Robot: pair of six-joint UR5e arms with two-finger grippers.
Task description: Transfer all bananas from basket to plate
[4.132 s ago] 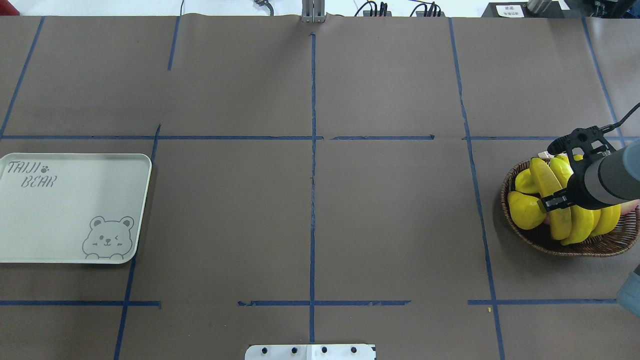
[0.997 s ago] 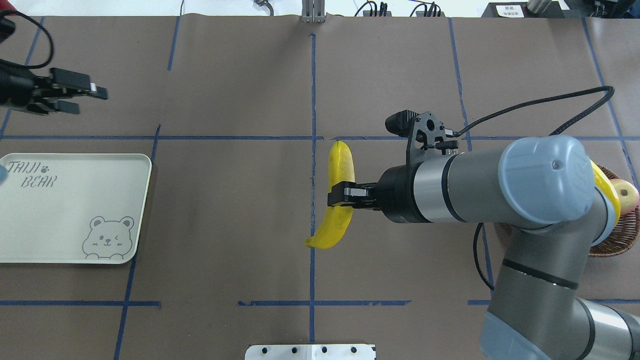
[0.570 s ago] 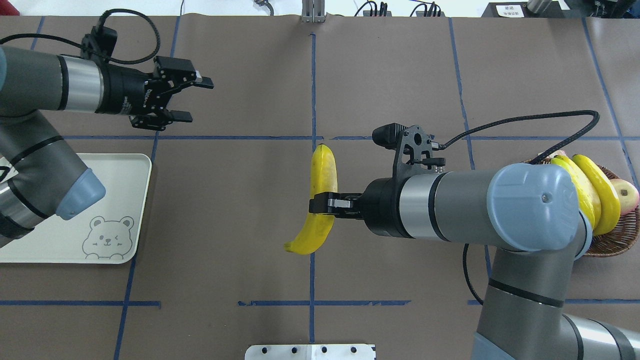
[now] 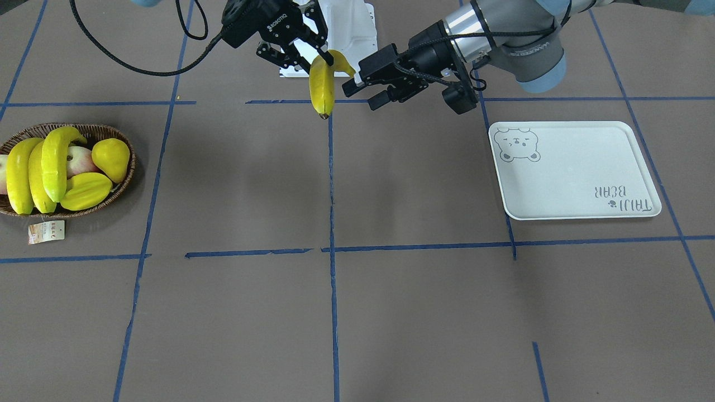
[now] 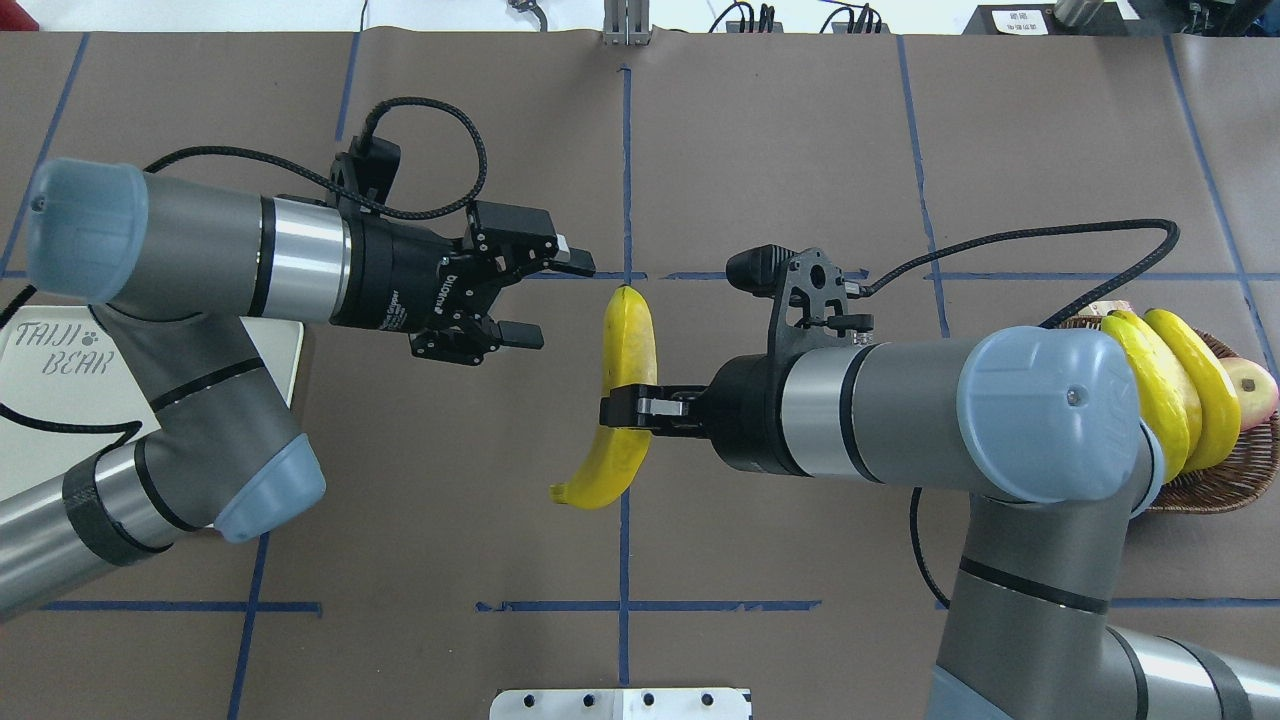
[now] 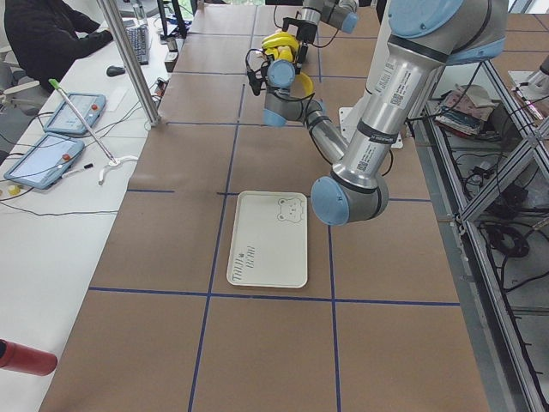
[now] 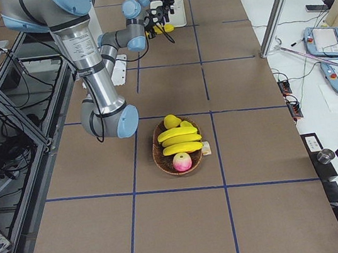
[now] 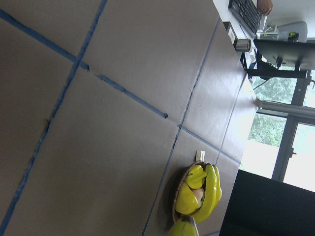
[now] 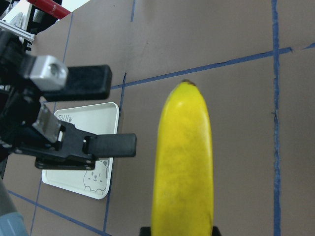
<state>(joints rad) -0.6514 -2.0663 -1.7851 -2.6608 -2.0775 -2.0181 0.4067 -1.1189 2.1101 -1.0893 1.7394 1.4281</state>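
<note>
My right gripper (image 5: 628, 408) is shut on the middle of one yellow banana (image 5: 622, 340) and holds it above the table's centre; the banana also shows in the front view (image 4: 322, 86) and the right wrist view (image 9: 184, 162). My left gripper (image 5: 563, 302) is open and empty just to the left of that banana, its fingers (image 9: 91, 83) level with the banana's far end. Three bananas (image 4: 22, 173) lie in the wicker basket (image 4: 111, 131) at the far right. The bear plate (image 4: 570, 173) at the left holds nothing.
The basket also holds a yellow pear (image 4: 111, 156), a starfruit (image 4: 86, 191) and a peach (image 4: 75, 162), with a paper tag (image 4: 46, 231) beside it. My left arm hangs over part of the plate (image 5: 60, 395). A white mounting plate (image 5: 620, 704) sits at the near edge.
My right gripper has carried one banana out of the basket to the table's centre. My left arm has swung in from the far left, open, to just beside the banana.
</note>
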